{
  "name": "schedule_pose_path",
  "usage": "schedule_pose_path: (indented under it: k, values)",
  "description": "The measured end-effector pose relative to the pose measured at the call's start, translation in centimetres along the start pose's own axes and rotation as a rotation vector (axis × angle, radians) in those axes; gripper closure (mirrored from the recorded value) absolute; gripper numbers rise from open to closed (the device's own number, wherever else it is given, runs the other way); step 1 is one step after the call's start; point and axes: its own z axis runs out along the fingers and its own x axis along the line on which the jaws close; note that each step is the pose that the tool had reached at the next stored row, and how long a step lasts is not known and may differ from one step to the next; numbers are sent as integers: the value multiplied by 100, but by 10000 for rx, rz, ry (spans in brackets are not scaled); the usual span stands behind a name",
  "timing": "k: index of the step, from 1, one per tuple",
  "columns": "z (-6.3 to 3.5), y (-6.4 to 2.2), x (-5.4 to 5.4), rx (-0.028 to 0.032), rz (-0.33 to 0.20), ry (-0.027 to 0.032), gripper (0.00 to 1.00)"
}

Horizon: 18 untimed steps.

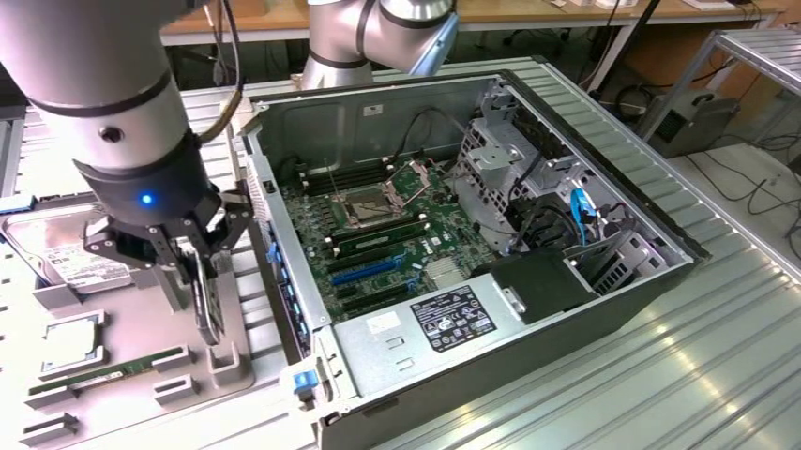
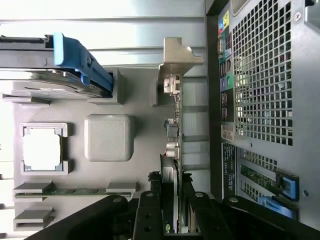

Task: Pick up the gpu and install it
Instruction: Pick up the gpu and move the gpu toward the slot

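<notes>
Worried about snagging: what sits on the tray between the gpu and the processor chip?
A square grey raised block, seen in the wrist view, between the gpu and the processor chip; it touches neither.

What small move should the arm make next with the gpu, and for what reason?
Probably a further straight lift. The gripper holds the gpu clear of the grey tray; sideways motion toward the computer case could knock it against the case's side.
</notes>
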Motion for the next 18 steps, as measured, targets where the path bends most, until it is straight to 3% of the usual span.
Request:
schedule_pose_path:
  k: [1,4,6,15,18]
  values:
    - [-43,1,-3,-1,0,6,74]
    - [-348,4,-53,-16,0,40,74]
    - [-477,-4,-84,-16,1,54,74]
    - [-931,-64,-267,-23,-7,122,74]
    - [-1132,-81,-411,-33,-13,190,74]
